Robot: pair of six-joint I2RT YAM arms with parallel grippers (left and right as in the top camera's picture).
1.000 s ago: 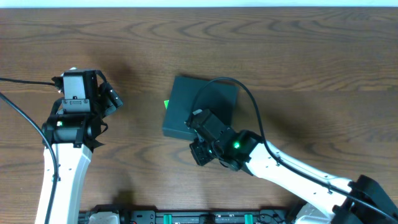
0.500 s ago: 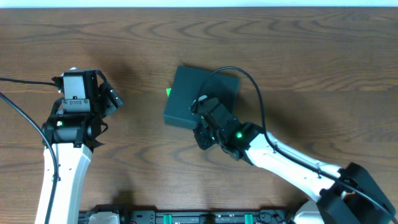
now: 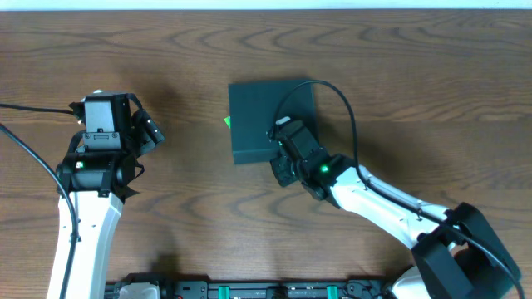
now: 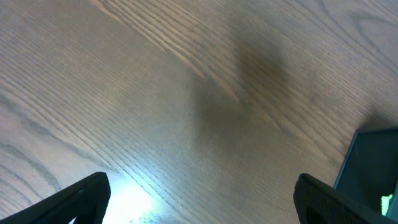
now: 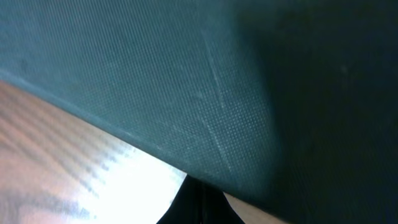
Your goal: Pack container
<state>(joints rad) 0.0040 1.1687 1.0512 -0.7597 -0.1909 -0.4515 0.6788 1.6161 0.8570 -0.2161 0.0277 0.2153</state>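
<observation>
Count on the worktop (image 3: 432, 75): one container (image 3: 262, 112), a matte dark teal-black square box. It lay flat with its lid down near the middle of the wood grain, a little toward the far side. Two arms flanked it, one on each side.

The left gripper (image 4: 202, 205) hung over bare wood well apart from the box, its jaws spread wide. Only a corner of the box showed at the right edge of its wrist view. The right gripper (image 5: 200, 202) sat at the near right part of the box, jaws pressed together with nothing between them. Its tips were at the foot of the box's side wall, but whether they touched it could not be told.

One green sliver (image 3: 226, 122) poked out at the box's left edge; what it was could not be made out. One black cable (image 3: 332, 95) from the right arm arched over the box's right corner and hid part of the lid from above. A second cable (image 3: 25, 108) ran off to the left from the left arm.
</observation>
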